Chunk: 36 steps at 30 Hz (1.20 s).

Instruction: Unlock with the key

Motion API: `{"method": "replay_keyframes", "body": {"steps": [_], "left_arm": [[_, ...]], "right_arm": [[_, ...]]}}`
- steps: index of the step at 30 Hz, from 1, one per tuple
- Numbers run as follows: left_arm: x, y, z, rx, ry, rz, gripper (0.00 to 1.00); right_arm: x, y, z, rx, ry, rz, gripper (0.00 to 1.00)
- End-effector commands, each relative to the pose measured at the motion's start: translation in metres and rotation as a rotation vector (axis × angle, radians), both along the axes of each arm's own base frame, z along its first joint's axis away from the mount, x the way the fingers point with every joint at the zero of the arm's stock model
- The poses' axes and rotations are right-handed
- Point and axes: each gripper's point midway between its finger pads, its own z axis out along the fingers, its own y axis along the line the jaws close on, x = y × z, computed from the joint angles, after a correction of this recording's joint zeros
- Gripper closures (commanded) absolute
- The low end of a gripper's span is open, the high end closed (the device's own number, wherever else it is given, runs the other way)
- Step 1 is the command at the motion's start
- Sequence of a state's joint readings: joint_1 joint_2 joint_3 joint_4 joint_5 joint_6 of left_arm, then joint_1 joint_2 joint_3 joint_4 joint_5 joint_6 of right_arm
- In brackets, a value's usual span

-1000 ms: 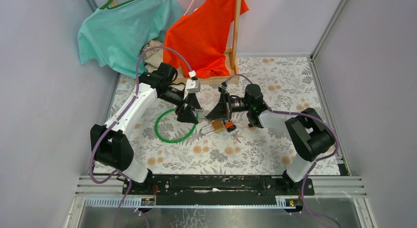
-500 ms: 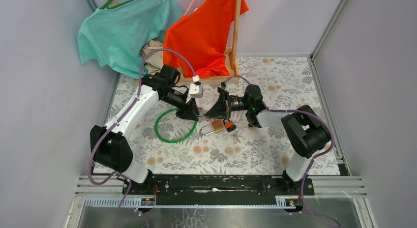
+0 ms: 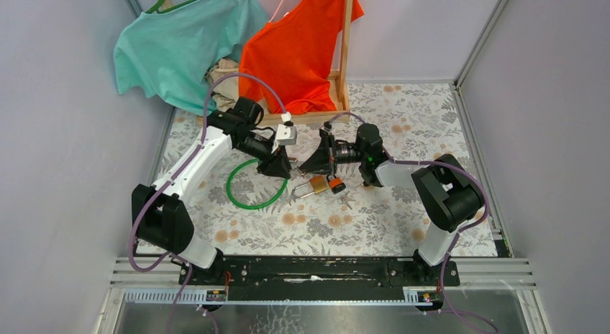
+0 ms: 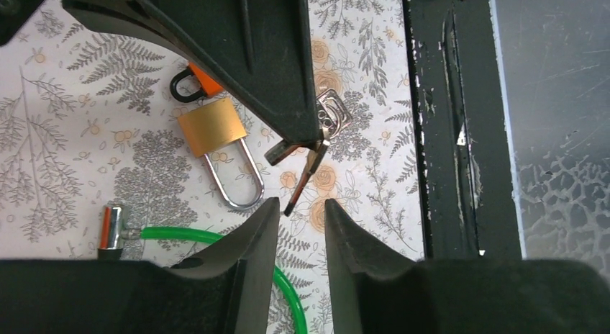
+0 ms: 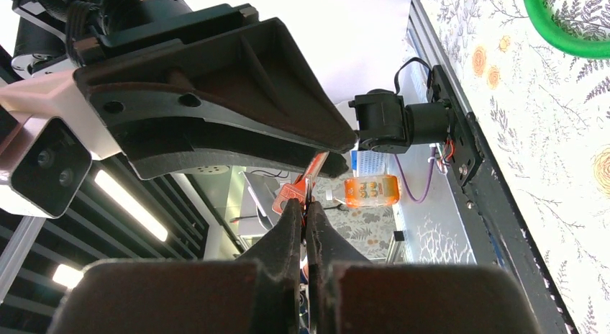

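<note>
A brass padlock (image 3: 317,184) with a steel shackle lies on the floral table; it also shows in the left wrist view (image 4: 211,127). A small orange padlock (image 3: 335,183) lies against it (image 4: 196,79). My right gripper (image 3: 311,163) is shut on a key (image 5: 291,193) and holds it in the air above the padlocks. In the left wrist view that key (image 4: 306,177) is pinched in the right fingertips. My left gripper (image 4: 301,204) is open, tip to tip with the right one (image 5: 306,204). The key's end sits just above the left fingertips.
A green cable loop (image 3: 252,186) with a silver end (image 4: 109,226) lies under the left gripper. More keys (image 3: 345,201) lie right of the padlocks. A wooden rack with an orange shirt (image 3: 298,39) and a teal shirt (image 3: 180,42) stands behind. A black rail (image 4: 460,132) borders the table.
My left gripper has moved a little right, closer to the right gripper's tip, and its jaws have narrowed. The right gripper has turned slightly, still holding the key.
</note>
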<state>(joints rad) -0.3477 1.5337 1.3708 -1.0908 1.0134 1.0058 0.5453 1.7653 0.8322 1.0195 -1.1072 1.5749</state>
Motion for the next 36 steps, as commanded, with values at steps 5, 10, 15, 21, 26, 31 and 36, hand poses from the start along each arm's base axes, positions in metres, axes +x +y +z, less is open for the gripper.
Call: {"method": "replay_keyframes", "body": {"steps": [5,10,15,21,26,31,36], "left_arm": [[-0.012,-0.009,0.010,-0.090,-0.041,-0.088,0.62],[-0.012,-0.009,0.012,-0.094,-0.041,-0.090,0.77],[0.001,-0.007,0.003,-0.031,-0.001,0.004,1.00],[-0.012,-0.001,0.008,0.007,0.075,0.007,1.00],[-0.025,-0.003,0.026,-0.014,0.180,0.040,1.00],[-0.047,-0.010,0.042,-0.091,0.302,-0.013,1.00],[-0.054,-0.012,0.051,-0.103,0.386,-0.039,1.00]], "right_arm": [[-0.006,0.003,0.031,0.059,-0.081,0.004,1.00],[-0.005,0.004,0.031,0.067,-0.076,-0.002,1.00],[-0.008,0.002,0.035,0.082,-0.091,0.013,0.83],[0.021,-0.026,0.035,-0.003,-0.267,-0.079,0.22],[0.038,-0.040,0.025,-0.378,-0.752,-0.140,0.23],[0.025,-0.044,0.049,-0.298,-1.026,-0.157,0.21],[-0.002,-0.034,0.051,-0.221,-1.140,-0.012,0.49]]}}
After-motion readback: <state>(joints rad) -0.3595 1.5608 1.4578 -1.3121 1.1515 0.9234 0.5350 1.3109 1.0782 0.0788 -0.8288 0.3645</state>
